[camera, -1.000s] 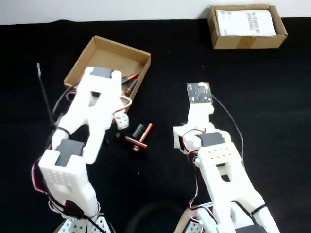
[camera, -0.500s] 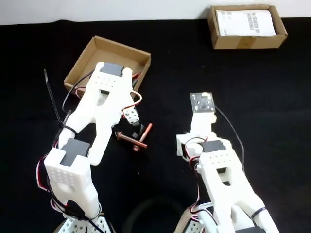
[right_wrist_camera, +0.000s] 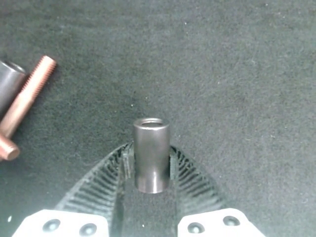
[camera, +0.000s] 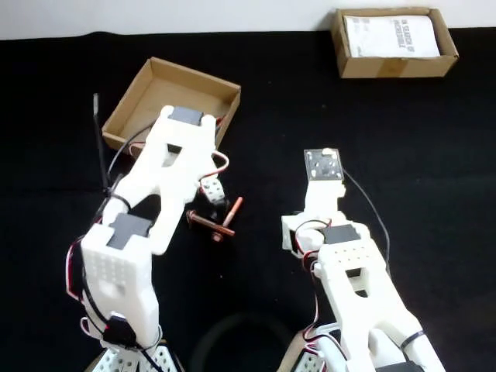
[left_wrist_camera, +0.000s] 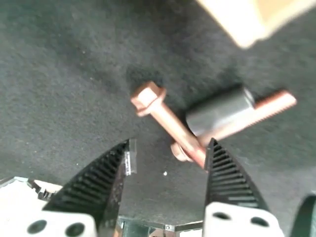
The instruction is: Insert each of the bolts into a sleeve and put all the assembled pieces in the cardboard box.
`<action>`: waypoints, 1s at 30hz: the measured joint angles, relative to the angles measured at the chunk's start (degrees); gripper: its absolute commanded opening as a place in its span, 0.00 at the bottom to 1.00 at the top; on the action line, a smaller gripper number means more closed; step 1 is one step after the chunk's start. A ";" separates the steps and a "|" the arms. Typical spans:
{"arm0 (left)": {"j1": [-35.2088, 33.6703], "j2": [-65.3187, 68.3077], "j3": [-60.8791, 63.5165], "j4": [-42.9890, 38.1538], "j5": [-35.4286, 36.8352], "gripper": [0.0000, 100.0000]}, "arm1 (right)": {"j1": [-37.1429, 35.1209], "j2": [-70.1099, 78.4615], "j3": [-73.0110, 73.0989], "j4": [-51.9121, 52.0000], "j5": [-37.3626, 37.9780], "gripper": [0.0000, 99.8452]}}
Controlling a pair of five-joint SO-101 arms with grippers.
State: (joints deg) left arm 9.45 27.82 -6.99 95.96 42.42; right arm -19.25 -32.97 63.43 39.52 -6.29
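Two copper bolts lie crossed on the black table just beside the cardboard box [camera: 159,91]: one bolt [left_wrist_camera: 165,118] with a hex head, and a second bolt [left_wrist_camera: 266,106] that has a dark sleeve [left_wrist_camera: 219,111] lying on or around its shaft. My left gripper [left_wrist_camera: 169,145] hangs open right above them, one finger [left_wrist_camera: 98,175] on each side. In the high view it [camera: 212,198] covers the sleeve there. More copper pieces [camera: 222,122] lie in the box. My right gripper [right_wrist_camera: 150,149] is shut on a second dark sleeve [right_wrist_camera: 151,133], held upright, hole up.
The box's corner [left_wrist_camera: 242,19] is close to the left gripper. A second cardboard box [camera: 394,66] holding a printed sheet stands at the back right. The threaded end of a bolt [right_wrist_camera: 29,89] lies near the right gripper. The right arm [camera: 349,263] stands to the bolts' right.
The left arm has swung from the box's near edge toward the loose bolts and now hangs over them. The right arm shifted slightly early on, then kept still.
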 measured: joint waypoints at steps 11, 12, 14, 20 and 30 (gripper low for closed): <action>-1.85 4.04 -0.53 -4.75 2.11 0.20 | 0.00 0.00 0.00 0.00 0.00 0.01; -2.37 4.04 -0.53 -5.54 2.11 0.16 | 0.00 0.00 0.00 0.00 0.00 0.01; -2.99 4.04 -0.53 -6.59 2.11 0.04 | 0.00 0.00 0.00 0.00 0.00 0.01; -3.60 4.04 -0.70 -7.38 2.02 0.01 | 0.79 0.00 0.00 -2.29 0.00 0.01; -2.46 4.13 -0.70 -7.47 2.11 0.01 | 1.76 0.00 0.00 -2.55 0.00 0.01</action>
State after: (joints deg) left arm 6.99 31.96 -7.69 88.48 44.53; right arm -17.49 -32.97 63.43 36.97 -6.29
